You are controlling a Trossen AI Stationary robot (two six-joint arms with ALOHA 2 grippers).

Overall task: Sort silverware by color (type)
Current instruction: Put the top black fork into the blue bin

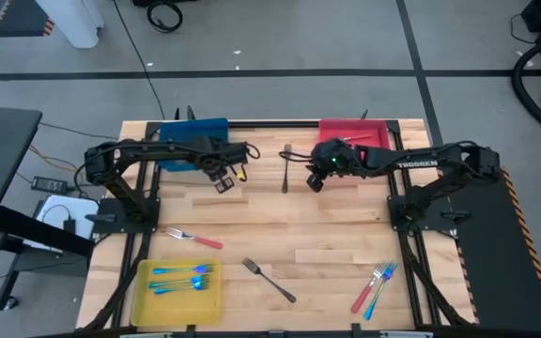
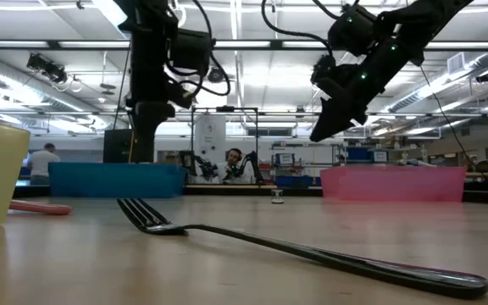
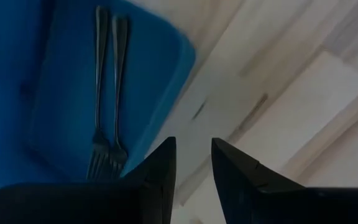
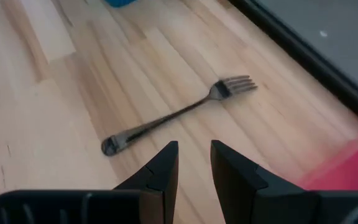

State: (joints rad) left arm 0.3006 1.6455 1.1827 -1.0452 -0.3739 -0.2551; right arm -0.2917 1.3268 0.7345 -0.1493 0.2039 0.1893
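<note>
Two dark metal forks lie side by side in the blue tray at the far left. My left gripper hovers open just past that tray's near edge, pointing steeply down, nothing between its fingers. A dark fork lies flat on the wood between the blue tray and the red tray. My right gripper hangs open above and just right of it, slanting down, touching nothing.
A yellow tray at the near left holds several blue-handled forks. A red-handled fork, a dark fork and a red and blue pair lie loose on the near half of the table.
</note>
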